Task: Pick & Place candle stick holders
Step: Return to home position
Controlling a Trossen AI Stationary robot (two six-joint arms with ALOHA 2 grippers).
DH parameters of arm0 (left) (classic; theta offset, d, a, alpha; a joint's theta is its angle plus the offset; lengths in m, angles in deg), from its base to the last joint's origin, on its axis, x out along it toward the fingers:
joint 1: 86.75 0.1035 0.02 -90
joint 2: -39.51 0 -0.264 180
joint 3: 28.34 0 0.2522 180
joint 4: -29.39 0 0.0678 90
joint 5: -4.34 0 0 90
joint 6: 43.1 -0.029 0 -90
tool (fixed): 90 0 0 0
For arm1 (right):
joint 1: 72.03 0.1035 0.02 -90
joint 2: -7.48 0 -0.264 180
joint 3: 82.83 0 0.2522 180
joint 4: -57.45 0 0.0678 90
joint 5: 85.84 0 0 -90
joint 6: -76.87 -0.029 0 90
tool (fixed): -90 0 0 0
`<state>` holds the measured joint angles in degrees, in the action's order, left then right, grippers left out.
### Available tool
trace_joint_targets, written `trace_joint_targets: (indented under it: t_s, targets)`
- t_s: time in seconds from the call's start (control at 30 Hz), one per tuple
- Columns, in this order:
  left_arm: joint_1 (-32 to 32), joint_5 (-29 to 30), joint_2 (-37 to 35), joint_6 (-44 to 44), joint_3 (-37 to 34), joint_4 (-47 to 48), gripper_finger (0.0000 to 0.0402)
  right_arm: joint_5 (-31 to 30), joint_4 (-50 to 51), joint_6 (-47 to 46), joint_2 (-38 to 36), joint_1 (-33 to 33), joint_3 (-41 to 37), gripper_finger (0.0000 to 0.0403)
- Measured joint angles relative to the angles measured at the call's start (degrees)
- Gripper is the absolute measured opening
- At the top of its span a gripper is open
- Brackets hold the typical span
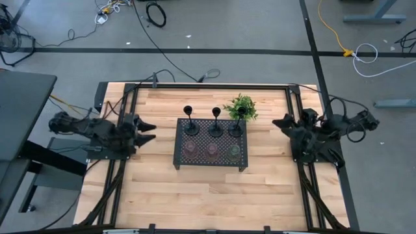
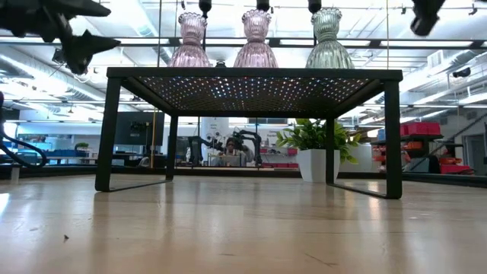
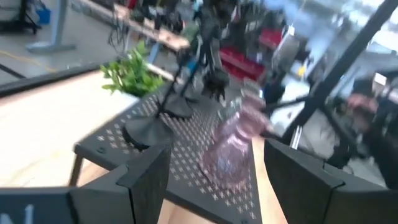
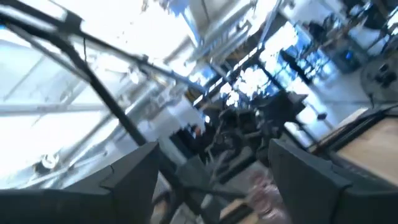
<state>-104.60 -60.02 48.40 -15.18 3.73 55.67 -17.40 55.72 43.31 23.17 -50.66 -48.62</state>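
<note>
Three slim black stemmed holders (image 1: pixel 188 123) (image 1: pixel 216 123) (image 1: pixel 236 123) stand on their round bases along the far row of the black perforated tray (image 1: pixel 179 159). Two pinkish squat holders (image 1: pixel 191 151) (image 1: pixel 212 151) and an olive-green one (image 1: pixel 234 152) stand along its near row. My left gripper (image 1: pixel 152 130) is open and empty, above the table left of the tray; its wrist view shows a pinkish holder (image 3: pixel 230 149) ahead between the fingers. My right gripper (image 1: pixel 279 123) is open and empty, right of the tray.
A small leafy plant in a white pot (image 1: pixel 240 106) stands just behind the tray's far right corner. The tray stands raised on legs (image 2: pixel 108 129). Bare wooden tabletop (image 1: pixel 208 195) lies in front of the tray. Black frame rails (image 1: pixel 117 188) run along the table's sides.
</note>
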Motion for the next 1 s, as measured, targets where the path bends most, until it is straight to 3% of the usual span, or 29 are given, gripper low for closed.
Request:
trace_joint_targets:
  t_s: [0.13,0.33,0.53,1.0]
  targets:
    - [2.4,0.1,-8.5,0.0,-4.3,-1.8,0.0259,0.0,-3.4,0.0,-6.8,-3.6,-8.2,0.0297]
    - [4.5,1.9,-8.8,0.0,-8.2,-2.7,0.0259,0.1,-4.0,0.0,-15.4,-7.2,-19.4,0.0297]
    - [5.9,1.6,-8.9,0.0,-12.2,-1.9,0.0259,-0.4,12.2,-0.2,-15.7,-10.5,-19.5,0.0297]
    - [7.8,1.5,-8.8,0.0,-14.0,-4.4,0.0259,0.0,10.4,0.6,-15.7,-12.3,-19.5,0.0297]
